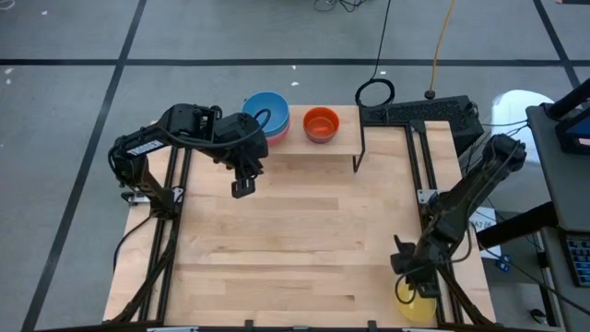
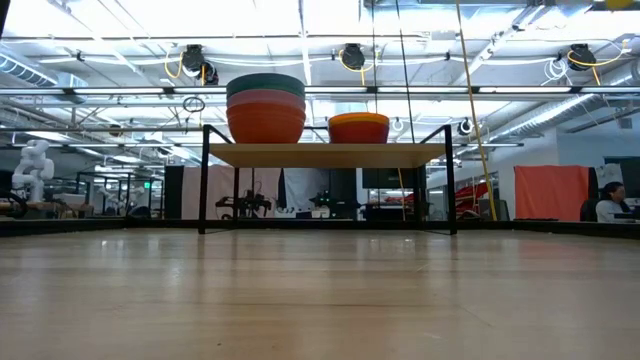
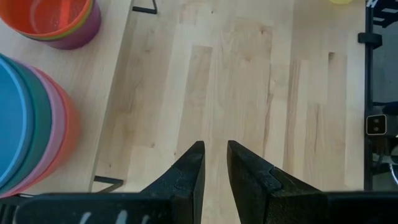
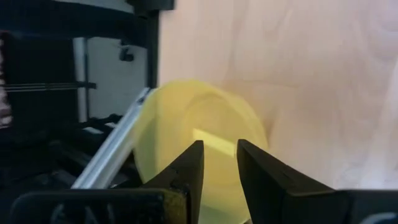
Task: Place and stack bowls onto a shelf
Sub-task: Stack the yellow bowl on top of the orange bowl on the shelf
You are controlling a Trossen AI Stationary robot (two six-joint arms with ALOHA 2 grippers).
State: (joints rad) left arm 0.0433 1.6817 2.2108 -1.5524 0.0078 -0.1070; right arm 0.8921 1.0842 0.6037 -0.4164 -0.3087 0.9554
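Observation:
The shelf [image 1: 304, 152] stands at the table's far middle, on black legs [image 2: 204, 180]. On its left end sits a stack of bowls [image 1: 265, 112] with blue on top; the low view shows teal, pink and orange below [image 2: 265, 108]. Beside it sits a second stack with orange on top [image 1: 321, 122] [image 3: 56, 22]. My left gripper [image 1: 242, 187] [image 3: 215, 152] hangs over the bare table just near of the shelf's left end, fingers almost together and empty. My right gripper [image 1: 408, 277] [image 4: 219, 149] is at the near right corner, part open over a yellow bowl [image 1: 419, 304]. My right gripper comes at the yellow bowl from above, pointing down. Its fingers stand a little apart at the bowl. The fingers hide the place where any contact would be, so I cannot tell whether they touch the bowl. I cannot tell whether the bowl is lifted off the table.
Black frame rails run along both sides of the table [image 1: 433, 184] [image 1: 171, 231]. Black equipment [image 1: 424, 112] and a cable loop [image 1: 375, 92] lie behind the shelf's right end. The tabletop [image 1: 304, 240] between the arms is bare wood. A person sits far off in the room [image 2: 608, 205].

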